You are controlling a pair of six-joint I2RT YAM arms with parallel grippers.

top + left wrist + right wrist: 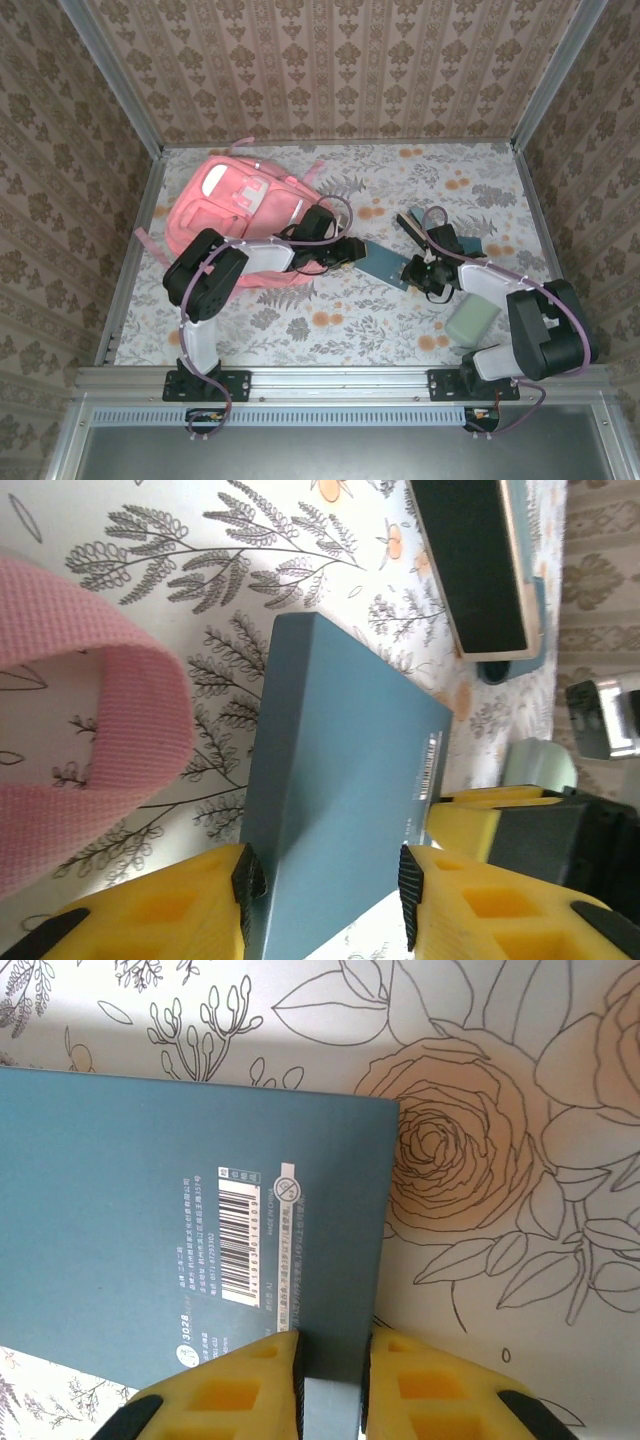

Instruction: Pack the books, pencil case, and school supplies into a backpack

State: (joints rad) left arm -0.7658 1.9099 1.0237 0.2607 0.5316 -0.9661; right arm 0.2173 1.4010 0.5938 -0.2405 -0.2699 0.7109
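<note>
We are pinching teal notebook point(200, 1210) edge in right gripper point(333, 1370), jaws nearly closed; left gripper point(325, 890) half-open, not yet clamping its other end, mid-table. Judging handover underway. Next: right releasing, left carrying it to pink backpack point(235, 205), far left.

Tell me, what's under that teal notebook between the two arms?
The flowered table cover shows around the teal notebook, so likely just that. The patch directly beneath is covered by the notebook, so anything thin lying there can't be seen.
</note>
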